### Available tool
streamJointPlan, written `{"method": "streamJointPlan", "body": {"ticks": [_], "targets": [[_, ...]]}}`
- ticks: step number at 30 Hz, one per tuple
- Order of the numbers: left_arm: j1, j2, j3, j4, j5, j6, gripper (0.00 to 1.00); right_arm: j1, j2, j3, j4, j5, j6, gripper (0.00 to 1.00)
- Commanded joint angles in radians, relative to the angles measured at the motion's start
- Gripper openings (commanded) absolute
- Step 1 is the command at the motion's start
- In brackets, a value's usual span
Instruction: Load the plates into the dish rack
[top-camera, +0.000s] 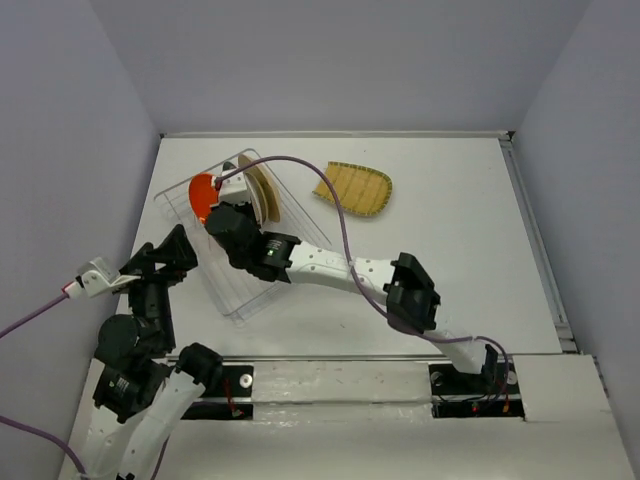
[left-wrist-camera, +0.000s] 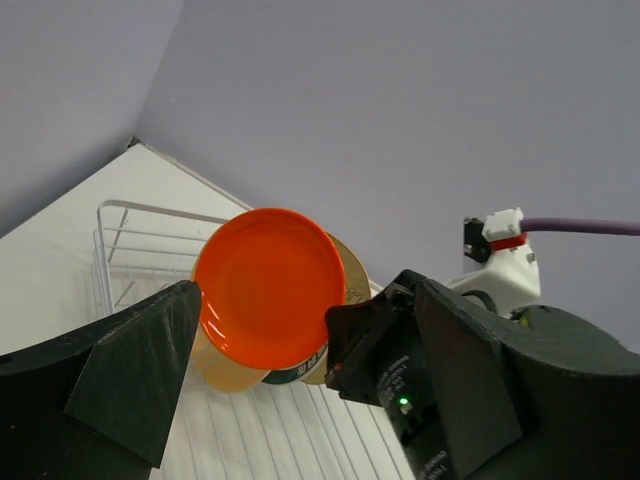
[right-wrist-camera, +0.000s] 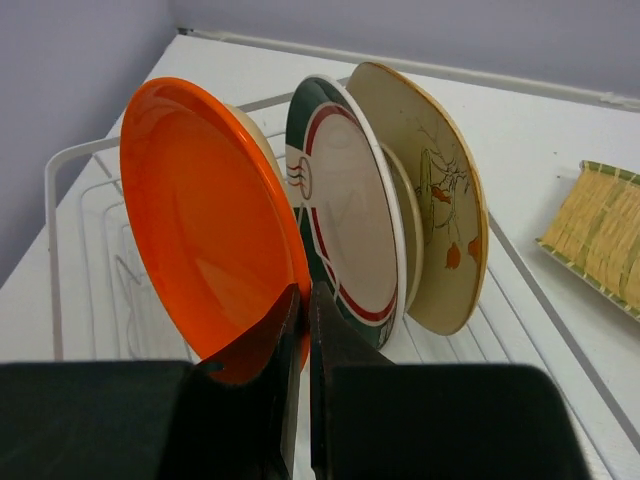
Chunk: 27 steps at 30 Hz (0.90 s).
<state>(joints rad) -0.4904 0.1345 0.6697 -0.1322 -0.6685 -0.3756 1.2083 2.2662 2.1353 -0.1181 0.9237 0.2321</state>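
**Orange-red plate gripped at the rim among the racked plates**

The right gripper (right-wrist-camera: 303, 300) has its jaws pressed together on the lower rim of the orange-red plate (right-wrist-camera: 210, 220). It holds the plate upright on edge over the far-left end of the dish rack (top-camera: 228, 295). Whether the plate's edge already rests on the wires cannot be told.

Four more plates stand on edge in a row just beside it. The tan plate (left-wrist-camera: 225, 372) is right behind the orange-red one. Then comes the striped-rim plate (right-wrist-camera: 350, 210), then the small beige plate (right-wrist-camera: 405, 235), mostly hidden. Last is the cream plate (right-wrist-camera: 440, 200) with its branch design.

The fan-shaped plate (top-camera: 353, 187) lies flat on the table (top-camera: 440, 250), outside the rack and to its right, well apart from the others.

The left gripper (top-camera: 168, 252) hangs by the rack's near-left side, touching nothing. Its jaws are spread wide and point toward the orange-red plate, which fills the space between its fingers (left-wrist-camera: 140, 370) in the left wrist view.
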Motion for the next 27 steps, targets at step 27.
{"method": "streamJointPlan", "body": {"ticks": [27], "targets": [[-0.004,-0.019,0.025,0.026,-0.075,-0.008,0.99,0.089,0.397,0.313,0.531,0.261,-0.537,0.07]]}}
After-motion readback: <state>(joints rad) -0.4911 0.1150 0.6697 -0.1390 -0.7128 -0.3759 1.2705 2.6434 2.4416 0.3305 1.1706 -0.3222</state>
